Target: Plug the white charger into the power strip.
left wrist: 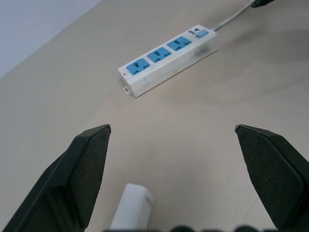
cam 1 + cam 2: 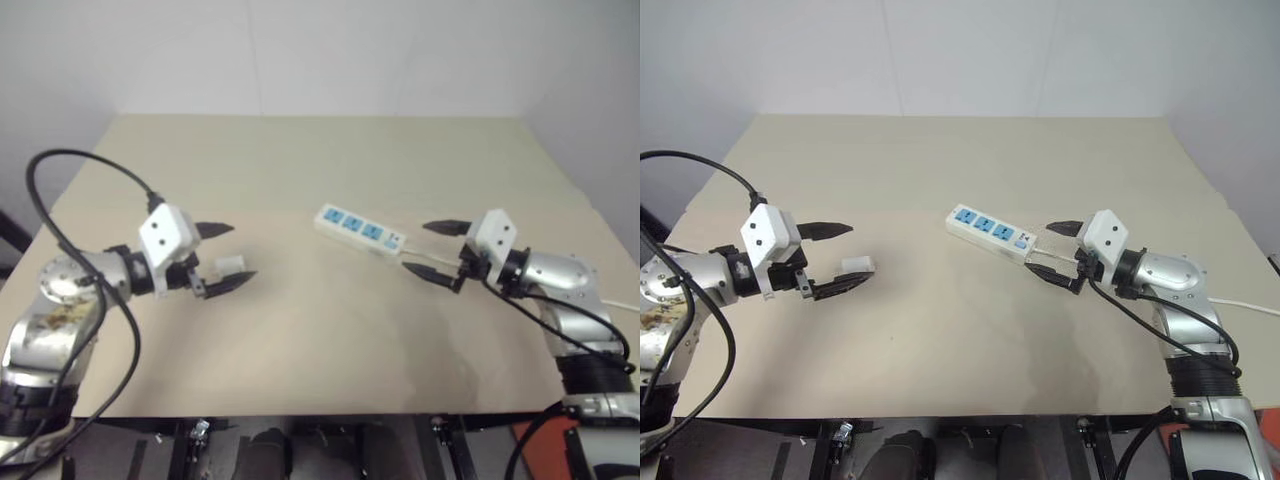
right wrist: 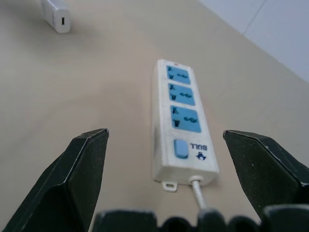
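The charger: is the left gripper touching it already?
Apart. In the left wrist view the charger lies on the table between the open fingers of the left gripper, with bare table showing on both sides.

Both arms reach inward, left gripper (image 2: pixel 225 254) and right gripper (image 2: pixel 436 250) spread wide

White charger (image 1: pixel 133 207): near end cut off by edge of left wrist view; prongs not visible, so its facing cannot be told. White cord (image 2: pixel 622 301) of power strip (image 2: pixel 360 229): partly hidden behind right gripper (image 2: pixel 440 251), runs out past right edge. Marking beside switch reads BULL.
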### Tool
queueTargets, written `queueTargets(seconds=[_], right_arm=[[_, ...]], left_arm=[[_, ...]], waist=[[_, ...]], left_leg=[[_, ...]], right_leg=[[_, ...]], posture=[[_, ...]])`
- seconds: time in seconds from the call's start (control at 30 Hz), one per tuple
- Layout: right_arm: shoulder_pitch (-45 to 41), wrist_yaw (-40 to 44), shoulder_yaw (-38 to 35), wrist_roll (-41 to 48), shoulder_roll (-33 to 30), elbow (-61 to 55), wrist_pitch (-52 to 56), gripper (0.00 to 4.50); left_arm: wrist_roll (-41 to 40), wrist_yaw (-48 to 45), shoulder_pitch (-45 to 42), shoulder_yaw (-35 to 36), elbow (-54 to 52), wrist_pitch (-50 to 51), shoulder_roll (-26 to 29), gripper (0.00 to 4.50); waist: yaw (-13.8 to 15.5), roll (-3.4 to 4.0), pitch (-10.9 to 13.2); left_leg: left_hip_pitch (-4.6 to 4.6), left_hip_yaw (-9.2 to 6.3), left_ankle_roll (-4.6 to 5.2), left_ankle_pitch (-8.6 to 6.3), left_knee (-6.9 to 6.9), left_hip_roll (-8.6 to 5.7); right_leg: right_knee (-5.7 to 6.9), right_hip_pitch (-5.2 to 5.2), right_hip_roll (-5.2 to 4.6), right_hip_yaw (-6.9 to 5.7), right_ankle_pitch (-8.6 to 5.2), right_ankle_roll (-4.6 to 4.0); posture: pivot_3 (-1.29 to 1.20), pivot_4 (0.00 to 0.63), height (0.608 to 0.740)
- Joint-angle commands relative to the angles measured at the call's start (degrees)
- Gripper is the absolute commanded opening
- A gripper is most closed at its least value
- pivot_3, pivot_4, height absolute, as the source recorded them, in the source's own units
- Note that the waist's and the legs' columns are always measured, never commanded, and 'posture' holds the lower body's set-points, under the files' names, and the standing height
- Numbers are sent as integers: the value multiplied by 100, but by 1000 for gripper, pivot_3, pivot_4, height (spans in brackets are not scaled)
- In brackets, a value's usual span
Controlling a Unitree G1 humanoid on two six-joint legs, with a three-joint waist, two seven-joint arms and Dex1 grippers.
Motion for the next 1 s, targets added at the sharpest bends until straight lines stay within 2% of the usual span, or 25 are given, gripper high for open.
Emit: queueTargets(seconds=[0.03,0.3,0.57,0.7,0.8,1.0], right_arm=[[-163,4,-80,12,-21,-64,-93,4467],[192,-108,-233,39,-143,-304,-57,4467],[575,-676,-428,-172,-216,-628,39,4467],[165,-353,-327,-130,-288,52,-21,4467],[-483,-31,-120,-224,-198,1020,-129,4467],[-2067,231,365,-891,231,3979,-649,4467]], left_arm=[[-85,54,0,210,-204,13,115,4500],[-50,-86,-215,13,-4,-59,92,4500],[66,-364,-803,-367,577,-280,19,4500],[124,-495,-1026,-519,846,-398,-2,4500],[163,-554,-1148,-658,930,-437,-56,4500],[116,-551,-1072,-689,645,-281,-145,4500]], waist=[[-1,0,0],[20,0,0],[-21,0,0],[-31,0,0],[-48,0,0],[-141,0,1]], left_leg=[[0,0,0,0,0,0],[0,-1,0,0,-1,0],[1,2,0,0,0,-1],[3,7,0,0,-1,-1],[4,14,0,0,0,-1],[1,38,0,1,-3,0]], right_leg=[[0,0,0,0,0,0],[0,0,0,-1,0,0],[2,0,0,0,0,0],[1,0,0,2,0,0],[-6,2,0,3,0,0],[-6,1,0,3,0,0]], posture=[[0,150,740],[0,150,740],[0,150,740],[0,150,740],[0,150,740],[0,150,740]])
